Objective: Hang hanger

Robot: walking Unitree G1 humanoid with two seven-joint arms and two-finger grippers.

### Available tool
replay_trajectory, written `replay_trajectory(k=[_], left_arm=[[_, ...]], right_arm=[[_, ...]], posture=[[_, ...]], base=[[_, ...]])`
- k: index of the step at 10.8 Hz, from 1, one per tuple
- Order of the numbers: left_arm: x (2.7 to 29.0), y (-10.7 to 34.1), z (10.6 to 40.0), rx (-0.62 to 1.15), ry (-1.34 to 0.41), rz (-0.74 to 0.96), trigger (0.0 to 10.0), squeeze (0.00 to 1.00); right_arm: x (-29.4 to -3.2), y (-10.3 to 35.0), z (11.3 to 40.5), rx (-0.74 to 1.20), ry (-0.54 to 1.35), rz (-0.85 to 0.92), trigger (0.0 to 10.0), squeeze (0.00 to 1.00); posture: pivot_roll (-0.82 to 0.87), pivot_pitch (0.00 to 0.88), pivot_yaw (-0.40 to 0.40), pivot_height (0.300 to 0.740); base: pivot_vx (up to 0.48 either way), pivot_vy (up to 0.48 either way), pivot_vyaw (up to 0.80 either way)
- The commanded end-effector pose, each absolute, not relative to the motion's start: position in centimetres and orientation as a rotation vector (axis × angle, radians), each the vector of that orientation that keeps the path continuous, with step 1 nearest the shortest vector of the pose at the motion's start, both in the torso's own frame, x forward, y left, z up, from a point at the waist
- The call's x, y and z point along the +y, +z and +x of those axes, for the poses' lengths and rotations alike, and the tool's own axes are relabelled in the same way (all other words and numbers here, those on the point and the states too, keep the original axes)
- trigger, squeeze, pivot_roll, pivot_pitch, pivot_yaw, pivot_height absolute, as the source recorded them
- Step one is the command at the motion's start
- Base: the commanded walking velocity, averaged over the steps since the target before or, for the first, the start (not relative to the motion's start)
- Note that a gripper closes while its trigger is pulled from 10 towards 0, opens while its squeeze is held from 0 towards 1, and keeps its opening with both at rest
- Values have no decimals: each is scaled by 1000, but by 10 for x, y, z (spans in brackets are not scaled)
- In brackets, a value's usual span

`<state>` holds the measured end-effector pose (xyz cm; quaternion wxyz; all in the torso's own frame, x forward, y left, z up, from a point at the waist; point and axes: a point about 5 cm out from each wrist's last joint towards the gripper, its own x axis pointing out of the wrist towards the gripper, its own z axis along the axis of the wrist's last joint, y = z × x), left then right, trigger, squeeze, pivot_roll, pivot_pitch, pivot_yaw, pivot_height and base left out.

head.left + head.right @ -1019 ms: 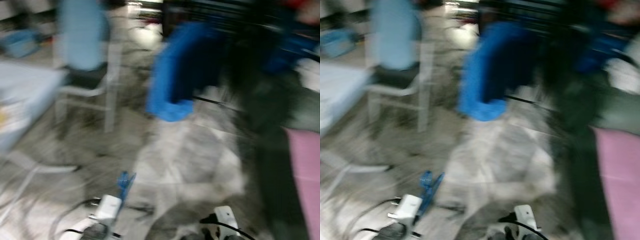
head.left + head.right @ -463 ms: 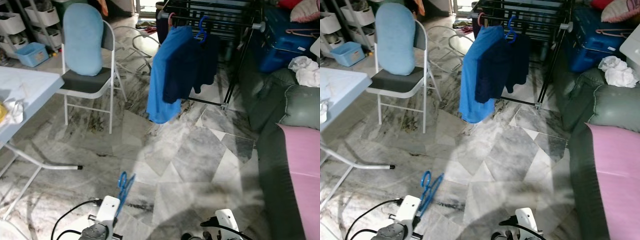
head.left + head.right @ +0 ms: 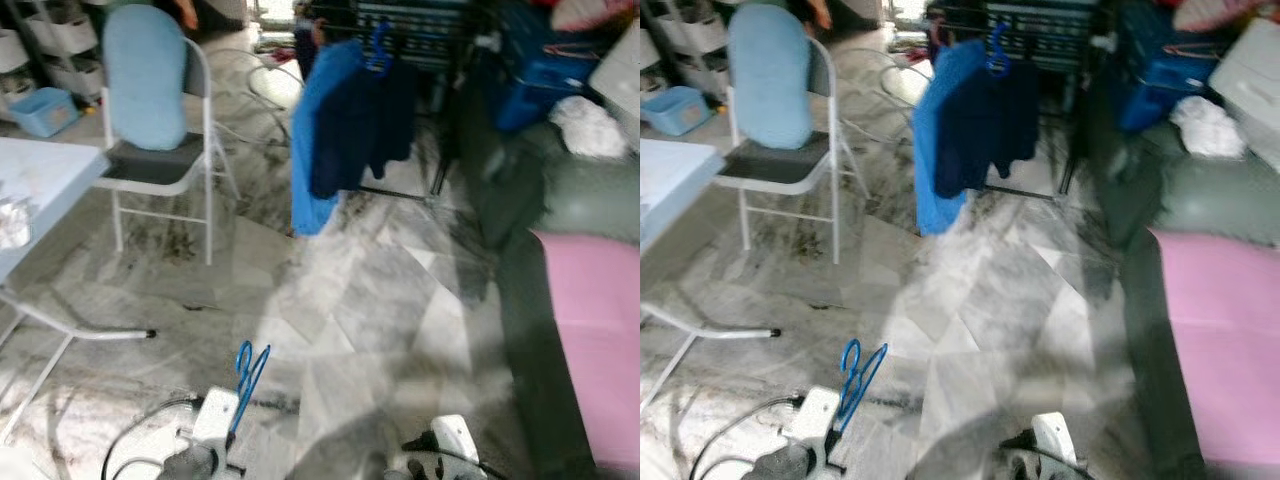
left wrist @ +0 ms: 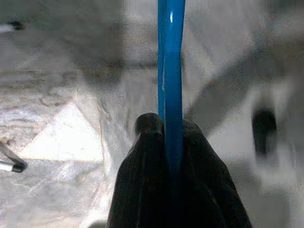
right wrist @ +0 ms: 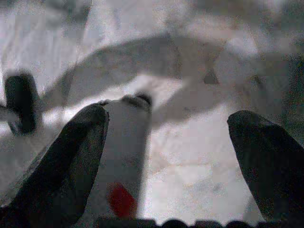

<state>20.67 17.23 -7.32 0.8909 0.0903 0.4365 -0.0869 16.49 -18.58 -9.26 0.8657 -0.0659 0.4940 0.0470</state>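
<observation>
Left gripper (image 4: 170, 142): the two black fingers (image 4: 142, 171) are pressed together on a blue hanger (image 4: 171, 71), whose thin plastic edge runs straight out from between them. In the head views the same hanger (image 3: 248, 378) rises from the left arm at the lower edge of the scene, low over the marble floor (image 3: 380, 300).

Right gripper (image 5: 166, 142): fingers spread wide with nothing between them, directed at the floor; the right arm (image 3: 450, 445) sits low at the scene's lower right.

Surroundings, blurred: ahead stands a dark drying rack (image 3: 420, 40), well apart from the held hanger. On its near rail hang a bright blue garment (image 3: 315, 140) and, just beside it, a navy garment (image 3: 365, 120) on its own blue hanger hook (image 3: 378, 45). To the left of the rack is a white folding chair (image 3: 160, 170) bearing a pale blue cushion (image 3: 145, 75); nearer the left edge is the corner of a white folding table (image 3: 40, 190). At right, a green sofa (image 3: 590, 195) carries a pink sheet (image 3: 590, 330).
</observation>
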Motion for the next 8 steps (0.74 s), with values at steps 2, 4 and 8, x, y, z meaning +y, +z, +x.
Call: replay_trajectory(k=[2,4,8], left_arm=[[173,-78,198,942,-182,183,10000,0],[173,-77,200,926,-198,182,10000,0],[183,-77,196,925,-207,190,10000,0]], right_arm=[[-183,-92,168,1024,107,-144,10000,0],[-182,-92,167,1025,110,-143,10000,0],[-182,-94,162,1035,119,-156,10000,0]], posture=[[-31,92,-6,740],[-33,90,-7,740],[-26,92,-14,740]], base=[[0,480,0],[0,240,0],[0,0,0]])
